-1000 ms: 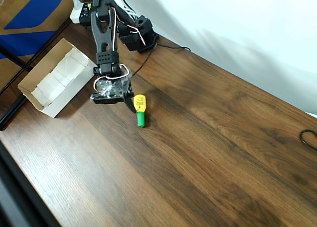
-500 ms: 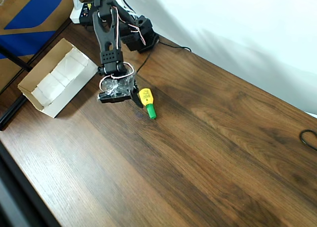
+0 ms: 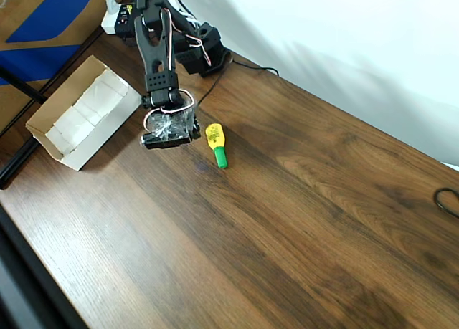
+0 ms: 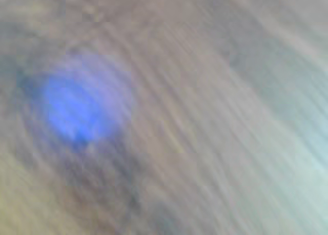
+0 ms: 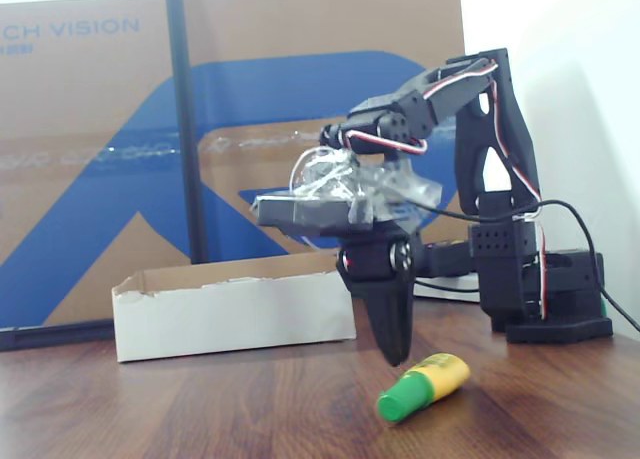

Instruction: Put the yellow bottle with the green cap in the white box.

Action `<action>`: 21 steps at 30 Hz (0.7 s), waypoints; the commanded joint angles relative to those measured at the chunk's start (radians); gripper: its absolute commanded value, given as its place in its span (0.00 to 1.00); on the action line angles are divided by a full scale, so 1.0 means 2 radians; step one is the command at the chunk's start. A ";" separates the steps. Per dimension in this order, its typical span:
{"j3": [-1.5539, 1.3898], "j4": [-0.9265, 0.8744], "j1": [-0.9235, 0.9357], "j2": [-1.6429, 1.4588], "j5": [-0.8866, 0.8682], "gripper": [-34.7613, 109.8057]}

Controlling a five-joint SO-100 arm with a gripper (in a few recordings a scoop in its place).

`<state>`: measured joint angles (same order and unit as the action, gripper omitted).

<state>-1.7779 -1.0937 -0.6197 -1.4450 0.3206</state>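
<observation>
Bottle (image 3: 215, 145) out of the jaws, on table (image 3: 301, 221).

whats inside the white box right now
Overhead, the white box holds only its white lining, no bottle. The yellow bottle with the green cap lies on the table. The fixed view's near wall hides the interior.

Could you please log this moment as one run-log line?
gripper: low, holding nothing | yellow bottle: lying on table beside gripper | white box: no bottle inside

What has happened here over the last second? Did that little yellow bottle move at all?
Yes. In the overhead view the tiny yellow plastic bottle with the green cap slid up and to the right and turned, and now lies on the wooden table clear of the black gripper, which had been against it. The shallow white cardboard box stayed put.
</observation>
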 commanded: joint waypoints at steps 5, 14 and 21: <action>0.028 -0.009 -0.026 -0.055 0.031 0.36; 0.011 -0.043 -0.061 -0.068 0.073 0.42; 0.008 -0.074 -0.084 -0.072 0.116 0.42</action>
<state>-1.7763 -1.1965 -0.7701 -1.5232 0.5139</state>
